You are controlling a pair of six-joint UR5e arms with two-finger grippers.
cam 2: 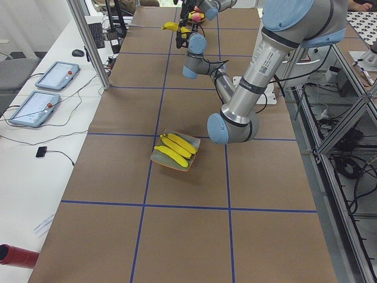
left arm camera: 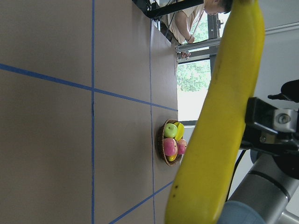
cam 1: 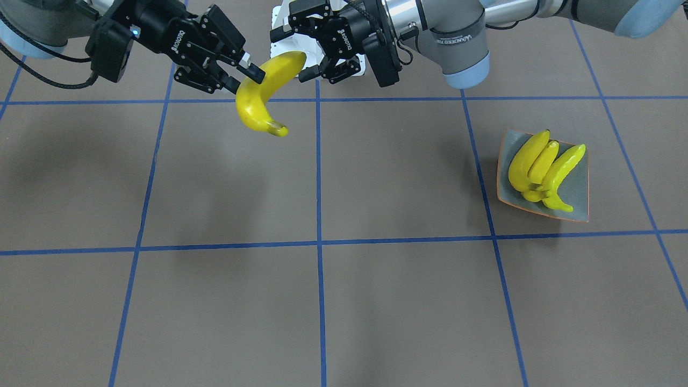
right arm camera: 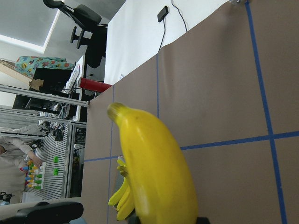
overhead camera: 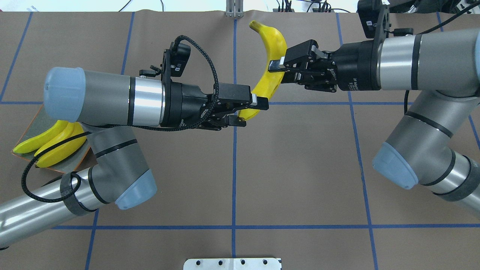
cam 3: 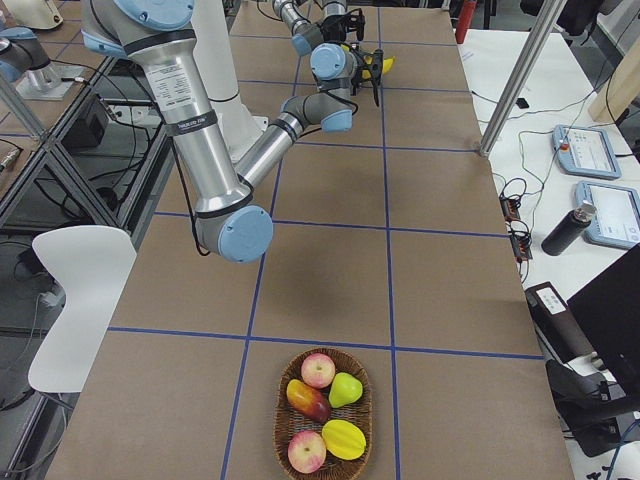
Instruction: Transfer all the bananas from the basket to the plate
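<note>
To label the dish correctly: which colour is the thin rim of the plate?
Orange-brown, around the plate; the exterior front-facing view shows it best.

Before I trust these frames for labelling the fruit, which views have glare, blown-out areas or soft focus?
Left wrist view: the window background is blown out white, and the close curved yellow banana looks soft. Right wrist view: that banana fills the foreground, slightly soft. Front-facing view: even light, soft arm shadows on the brown table, mild gloss on three bananas on the square grey-blue plate.

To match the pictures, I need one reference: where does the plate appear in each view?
Front-facing: plate, right of centre.
Overhead: left edge, partly behind the left arm.
Exterior left: centre.
Exterior right: not visible.
Left wrist: not visible.
Right wrist: cannot tell.
Shared landmark: the three bananas on it.
</note>
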